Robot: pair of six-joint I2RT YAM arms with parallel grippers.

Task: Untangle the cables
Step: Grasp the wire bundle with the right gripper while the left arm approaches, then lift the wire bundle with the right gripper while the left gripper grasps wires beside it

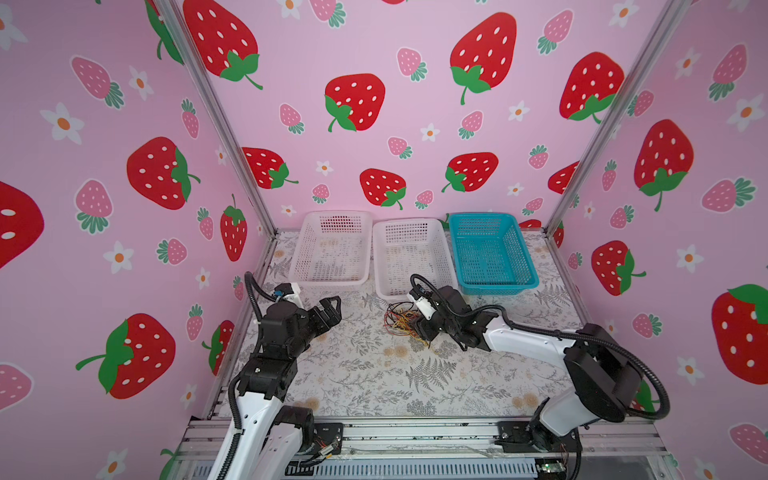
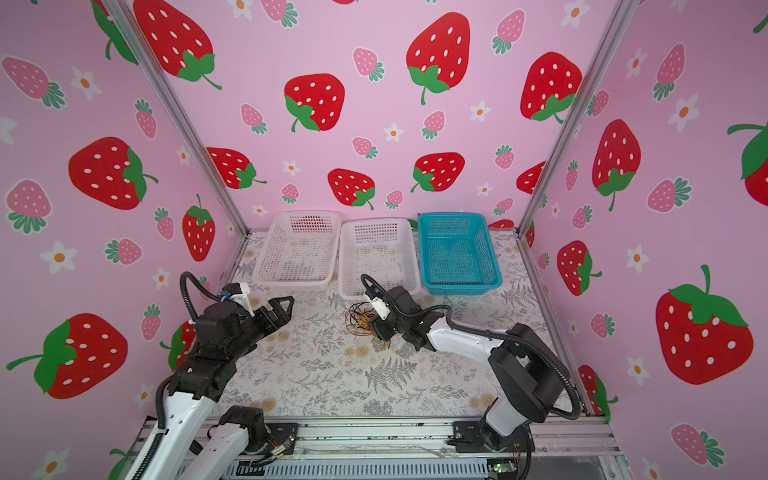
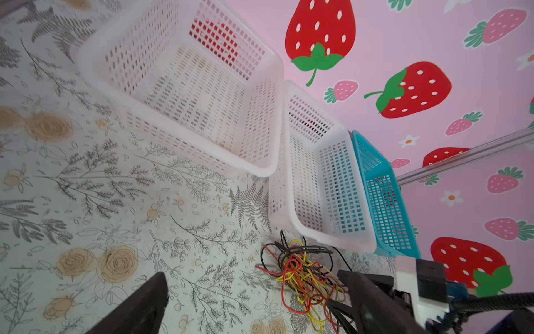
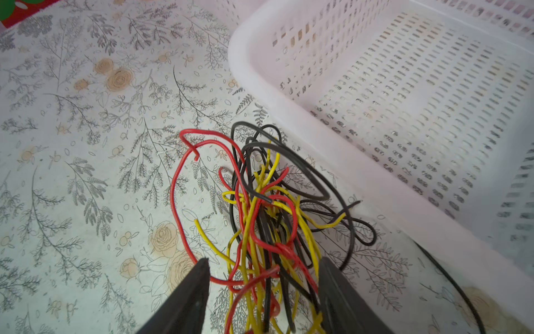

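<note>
Right gripper [image 4: 263,260]: jaws apart, straddling the wire bundle; a gap shows beside one finger, so no clamp is seen.
Cables [image 4: 268,219]: red, yellow and black wires in one knot on the flowered table [image 4: 86,144], lying between the right fingers and spilling out past their tips.
White basket [image 4: 260,95]: just beyond the knot, ahead of the right fingertips; a black loop comes near its wall.
Left gripper [image 1: 336,311]: jaws spread wide, holding nothing, well apart from the knot.
</note>
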